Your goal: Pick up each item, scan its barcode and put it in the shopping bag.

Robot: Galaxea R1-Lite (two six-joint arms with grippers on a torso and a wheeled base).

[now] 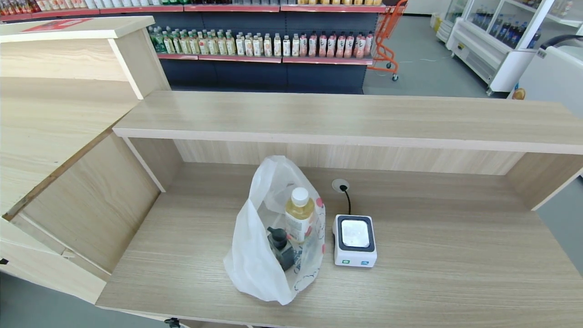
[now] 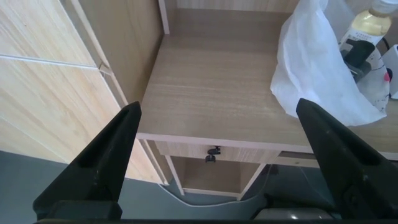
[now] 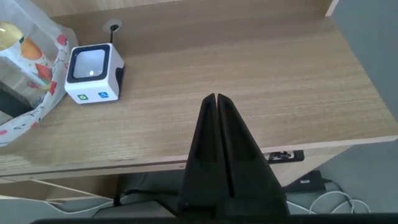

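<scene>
A white plastic shopping bag [image 1: 255, 255] stands open on the wooden counter [image 1: 432, 255]. Inside it stand a yellow drink bottle with a white cap [image 1: 299, 214] and a dark pump bottle [image 1: 280, 248]. Right beside the bag sits the white barcode scanner [image 1: 354, 239], its cable running to a hole at the back. My left gripper [image 2: 217, 112] is open, held off the counter's front left corner with the bag [image 2: 317, 68] beyond it. My right gripper [image 3: 216, 102] is shut with nothing in it, above the counter's front edge, well away from the scanner [image 3: 92, 73].
A raised ledge [image 1: 346, 118] walls the counter's back, and wooden panels [image 1: 91, 200] close its left side. A short right side panel [image 1: 542, 182] closes only the back of the other end. Store shelves with bottles [image 1: 273, 43] and a cooler [image 1: 496, 41] stand beyond.
</scene>
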